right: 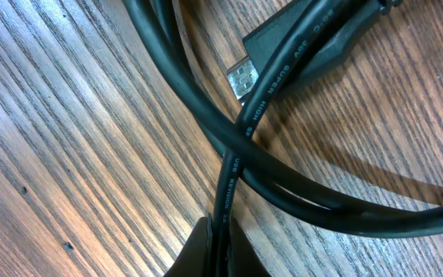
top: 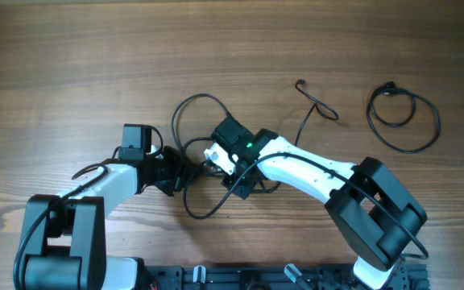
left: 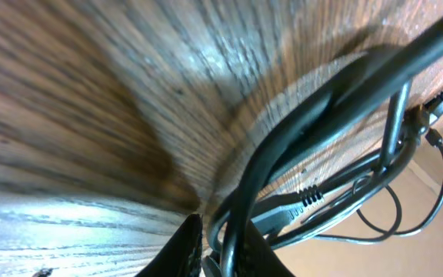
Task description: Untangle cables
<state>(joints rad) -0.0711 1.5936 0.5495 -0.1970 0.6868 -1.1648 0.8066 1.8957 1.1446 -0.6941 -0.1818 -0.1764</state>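
**A:** Wooden table [top: 71, 64]; no containers in view. Left gripper [left: 225, 255] is pinched on a couple of strands of the tangled cables [top: 192, 184], centre frame.

**B:** Right gripper [right: 220, 245] is clamped on another strand. Advise a slow pull apart, since the plug [right: 241, 77] may snag. Coiled cord [top: 405, 117] lies apart, upper right.

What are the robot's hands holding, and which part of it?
Both hold the cables mid-cord. The left gripper pinches a couple of strands, and the right gripper pinches one thin strand.
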